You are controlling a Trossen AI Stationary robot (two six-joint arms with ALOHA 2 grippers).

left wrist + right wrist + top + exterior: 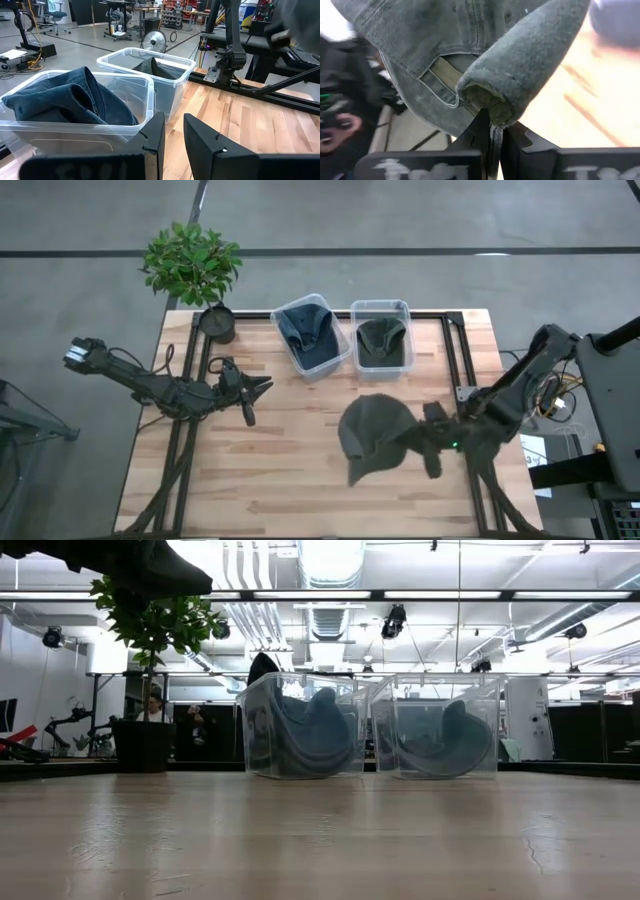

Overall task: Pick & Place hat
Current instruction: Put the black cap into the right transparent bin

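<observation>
A grey-green cap (372,430) hangs over the wooden table's near right part, held by my right gripper (408,442), which is shut on it; the right wrist view fills with the cap (470,40). Nothing of it shows in the low view, so it is clear of the table. My left gripper (256,392) waits open over the table's left middle, pointing toward two clear bins. The left bin (310,335) holds a blue hat, the right bin (381,338) a dark green one. My right gripper (492,135) pinches the cap's rim between its two fingers, at the curled edge (487,107) where the olive inner band shows. It reaches in level from the table's right side. The cap is lifted clear and spreads out beyond the fingertips toward the table's left.
A potted plant (195,265) stands at the far left corner, beside the bins. In the low view the bins (300,725) (435,725) stand side by side at the far edge. Bare wood (290,470) lies along the near side. Black frame rails run at both table sides.
</observation>
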